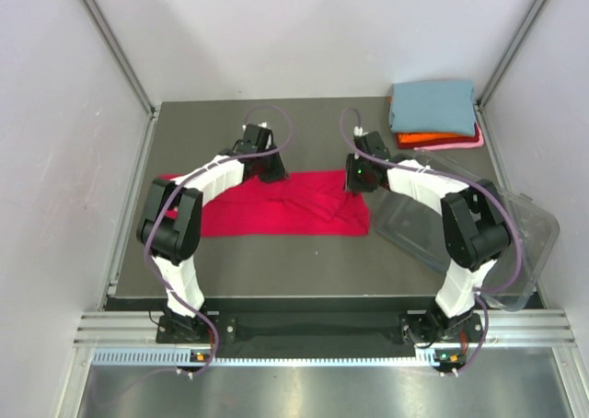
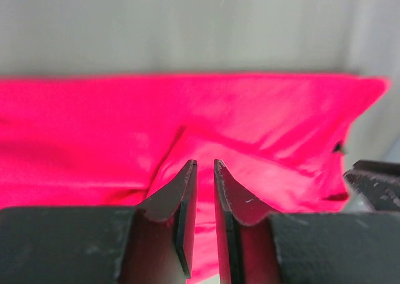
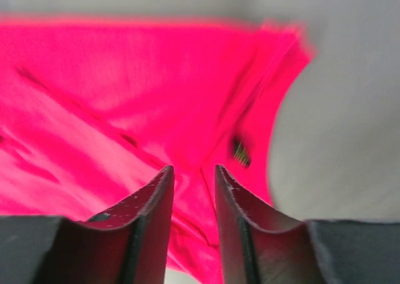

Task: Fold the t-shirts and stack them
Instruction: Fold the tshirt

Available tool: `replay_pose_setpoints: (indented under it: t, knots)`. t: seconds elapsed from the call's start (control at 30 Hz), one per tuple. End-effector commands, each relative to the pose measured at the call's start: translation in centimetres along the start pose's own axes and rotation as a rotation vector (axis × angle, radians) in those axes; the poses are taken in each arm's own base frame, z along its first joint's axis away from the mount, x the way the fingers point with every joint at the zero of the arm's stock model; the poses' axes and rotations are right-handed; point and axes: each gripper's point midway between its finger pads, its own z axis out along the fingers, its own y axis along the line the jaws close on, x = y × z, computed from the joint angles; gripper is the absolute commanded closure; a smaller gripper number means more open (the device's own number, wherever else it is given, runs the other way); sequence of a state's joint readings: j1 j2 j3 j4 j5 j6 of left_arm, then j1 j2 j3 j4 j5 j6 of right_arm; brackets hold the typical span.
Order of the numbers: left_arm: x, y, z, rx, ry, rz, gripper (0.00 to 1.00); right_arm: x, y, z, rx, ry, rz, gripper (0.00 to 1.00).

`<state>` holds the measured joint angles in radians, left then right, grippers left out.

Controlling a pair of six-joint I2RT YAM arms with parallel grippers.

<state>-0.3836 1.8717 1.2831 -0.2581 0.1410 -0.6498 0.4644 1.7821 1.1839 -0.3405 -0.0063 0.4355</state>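
Looking over the arms at the dark table (image 1: 276, 266), the crimson red t-shirt (image 1: 276, 214) is what everything else sits around. It lies flat as a long band running left to right, with rumpled folds toward its right end.

The left gripper (image 1: 265, 171) hangs over the shirt's far edge, about at the shirt's middle. From its wrist camera, the left gripper (image 2: 205, 164) has its jaws drawn to a thin slit just above the red cloth. No fabric is caught between them.

The right gripper (image 1: 357, 186) is at the shirt's right end. Its own camera shows the right gripper (image 3: 194, 168) with the jaws plainly apart. Red cloth shows through the gap and nothing is pinched.

Beyond the shirt's right end, at the far right corner, sits a folded stack. The dusty blue-grey t-shirt (image 1: 433, 105) is on top, with the orange t-shirt (image 1: 423, 139) under it. The pale pink t-shirt (image 1: 467, 144) peeks out at the bottom.

A clear plastic tub (image 1: 543, 226) lies tipped just right of the red shirt.
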Motion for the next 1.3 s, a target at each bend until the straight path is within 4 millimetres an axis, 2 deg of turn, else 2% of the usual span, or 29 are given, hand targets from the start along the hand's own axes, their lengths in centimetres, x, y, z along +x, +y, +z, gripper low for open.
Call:
replay_pose_setpoints:
  t: [0.0, 0.07, 0.1, 0.17, 0.2, 0.33, 0.5, 0.63, 0.67, 0.7, 0.77, 0.8, 0.9, 1.27]
  knots:
    - [-3.4, 0.3, -1.9, 0.009, -0.046, -0.001, 0.78, -6.2, -1.0, -2.4, 0.023, -0.143, 0.109, 0.66]
    - [-3.9, 1.5, -1.8, 0.005, -0.042, -0.029, 0.78, -7.1, -1.6, -2.3, 0.046, -0.161, 0.158, 0.65]
    - [-4.4, 3.1, -1.6, -0.015, -0.044, -0.056, 0.78, -7.4, -2.2, -2.3, 0.057, -0.166, 0.184, 0.65]
    - [-4.7, 4.4, -1.5, -0.021, -0.04, -0.082, 0.79, -7.9, -2.6, -1.7, 0.058, -0.169, 0.238, 0.64]
    - [-5.2, 5.9, -1.4, -0.041, -0.044, -0.107, 0.79, -8.1, -3.1, -1.5, 0.059, -0.169, 0.262, 0.64]
    - [-5.9, 9.6, -0.9, -0.089, -0.04, -0.169, 0.8, -8.6, -2.7, 0.1, 0.017, -0.167, 0.299, 0.64]
    - [-5.9, 14.3, -0.4, -0.15, -0.026, -0.248, 0.8, -8.3, -2.3, 1.7, -0.019, -0.14, 0.313, 0.64]
    - [-5.3, 16.7, 0.0, -0.19, -0.011, -0.283, 0.81, -7.6, -3.0, 3.1, 0.001, -0.127, 0.327, 0.66]
    - [-5.6, 18.0, -0.3, -0.214, -0.021, -0.304, 0.81, -7.5, -3.3, 3.4, 0.005, -0.124, 0.332, 0.66]
    - [-5.3, 18.9, -0.3, -0.231, -0.012, -0.316, 0.81, -7.4, -3.6, 3.5, 0.01, -0.127, 0.336, 0.72]
    - [-5.2, 19.9, -0.5, -0.267, -0.018, -0.327, 0.81, -6.9, -4.2, 4.2, 0.024, -0.123, 0.34, 0.79]
    - [-5.1, 20.5, -0.6, -0.283, -0.02, -0.329, 0.81, -6.8, -4.4, 4.3, 0.028, -0.124, 0.342, 0.87]
    - [-5.1, 21.9, -1.1, -0.343, -0.037, -0.336, 0.82, -6.4, -5.2, 4.9, 0.045, -0.125, 0.343, 1.0]
    - [-6.2, 25.3, -2.1, -0.433, -0.087, -0.392, 0.82, -7.1, -5.2, 6.9, 0.036, -0.123, 0.338, 1.0]
